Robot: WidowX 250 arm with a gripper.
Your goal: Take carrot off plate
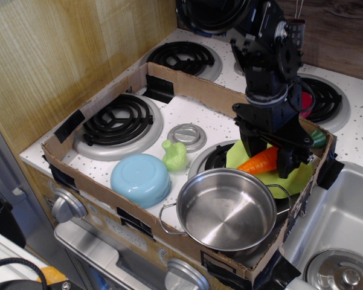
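The orange carrot lies across the lime-green plate at the right end of the cardboard box. Its dark green stem end points to the back right. My black gripper is down over the carrot's middle, jaws apart, with one finger on each side of it. The fingers hide the carrot's thick half. I cannot tell whether the pads touch the carrot. The carrot rests on the plate.
A steel pot stands right in front of the plate. A light-blue upturned bowl and a light-green lumpy toy sit to the left. Cardboard walls ring the stovetop. A sink lies at the right.
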